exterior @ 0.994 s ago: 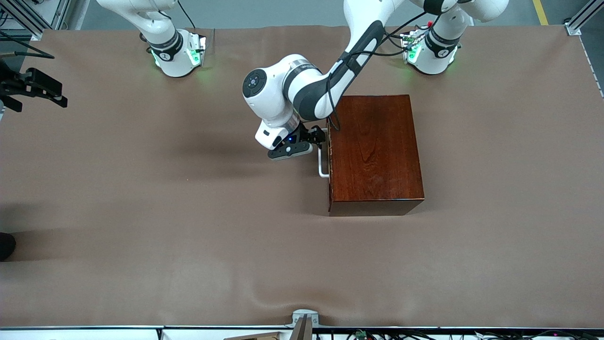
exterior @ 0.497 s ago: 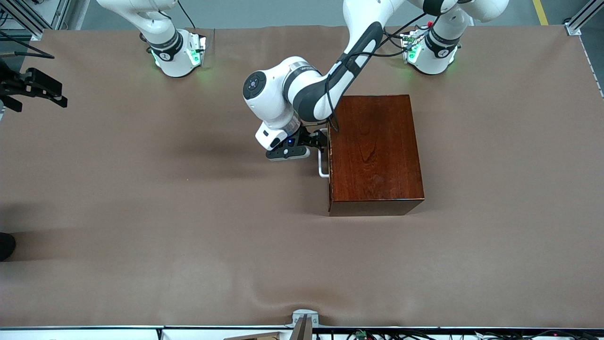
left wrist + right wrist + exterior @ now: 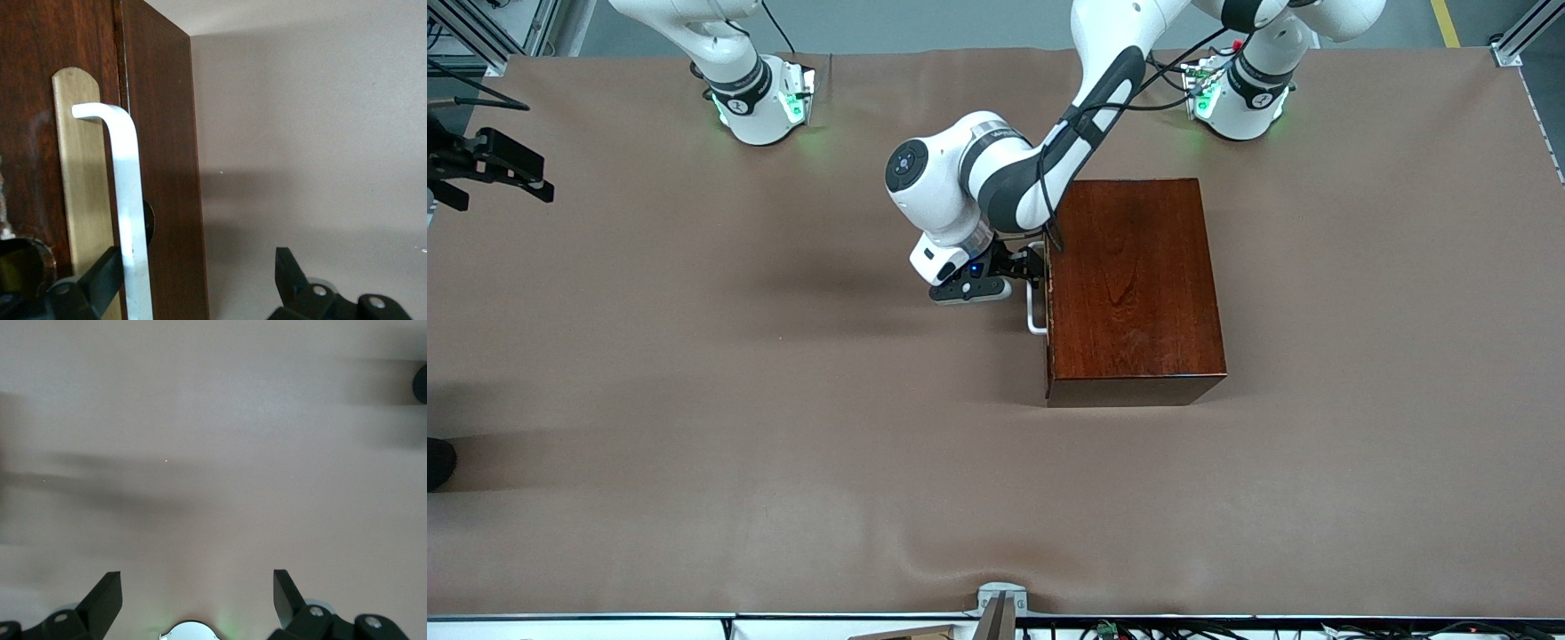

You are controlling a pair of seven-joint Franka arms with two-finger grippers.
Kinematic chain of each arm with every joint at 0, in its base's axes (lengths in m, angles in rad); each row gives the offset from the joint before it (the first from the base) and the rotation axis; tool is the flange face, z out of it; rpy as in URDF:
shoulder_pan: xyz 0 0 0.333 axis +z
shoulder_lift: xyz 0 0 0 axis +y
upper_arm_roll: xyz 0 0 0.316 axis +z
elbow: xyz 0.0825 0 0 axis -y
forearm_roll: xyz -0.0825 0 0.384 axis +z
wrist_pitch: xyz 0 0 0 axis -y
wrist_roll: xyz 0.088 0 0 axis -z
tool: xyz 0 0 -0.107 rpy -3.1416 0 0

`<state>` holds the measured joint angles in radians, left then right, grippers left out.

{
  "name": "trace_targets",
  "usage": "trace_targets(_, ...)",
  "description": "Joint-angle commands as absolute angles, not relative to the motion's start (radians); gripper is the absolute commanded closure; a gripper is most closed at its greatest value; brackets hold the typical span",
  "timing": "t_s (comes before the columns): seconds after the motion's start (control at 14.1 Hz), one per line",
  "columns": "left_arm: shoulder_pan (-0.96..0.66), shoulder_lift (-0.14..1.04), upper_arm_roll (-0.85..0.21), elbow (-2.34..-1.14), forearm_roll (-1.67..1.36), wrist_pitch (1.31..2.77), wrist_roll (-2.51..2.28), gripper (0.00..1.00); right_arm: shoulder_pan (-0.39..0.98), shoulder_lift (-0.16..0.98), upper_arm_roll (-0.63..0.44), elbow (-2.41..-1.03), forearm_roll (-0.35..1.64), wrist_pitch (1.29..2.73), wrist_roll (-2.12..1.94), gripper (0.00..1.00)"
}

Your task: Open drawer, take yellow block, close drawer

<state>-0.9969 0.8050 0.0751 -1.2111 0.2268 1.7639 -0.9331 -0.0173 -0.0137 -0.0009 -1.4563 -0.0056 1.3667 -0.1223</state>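
The dark reddish-brown wooden box [image 3: 1134, 289] stands on the table near the left arm's base. Its drawer is shut, with the white loop handle [image 3: 1034, 300] on the face toward the right arm's end. My left gripper [image 3: 1030, 266] is open at the handle's farther end. In the left wrist view the handle [image 3: 125, 200] runs in front of one finger [image 3: 103, 277], and the gripper [image 3: 197, 273] spans the handle without closing on it. The yellow block is hidden. My right gripper [image 3: 197, 593] is open and empty, waiting high over its own base; it shows at the left edge of the front view.
Brown cloth covers the table [image 3: 783, 400]. A black fixture [image 3: 494, 164] sticks in at the table edge at the right arm's end. The left arm's elbow [image 3: 960, 173] hangs over the table beside the box.
My left gripper has edged a little closer to the box, onto the handle. The drawer is still shut. The right arm has not moved.
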Motion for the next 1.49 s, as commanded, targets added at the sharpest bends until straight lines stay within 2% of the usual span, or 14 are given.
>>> trace_targets(0.0, -1.006, 0.828, 0.081, -1.181, 0.224, 1.798, -0.977, 0.00, -0.031, -0.018, 0.009, -1.450, -0.021, 1.365, -0.130, 0.00)
trace_targets(0.99, -1.009, 0.850, 0.040, -1.158, 0.183, 1.983, -1.175, 0.00, -0.029, -0.018, 0.011, -1.448, -0.023, 1.367, -0.135, 0.00)
trace_targets(1.42, -1.009, 0.888, 0.035, -1.077, 0.173, 1.997, -1.204, 0.00, -0.028, -0.018, 0.011, -1.448, -0.040, 1.370, -0.135, 0.00)
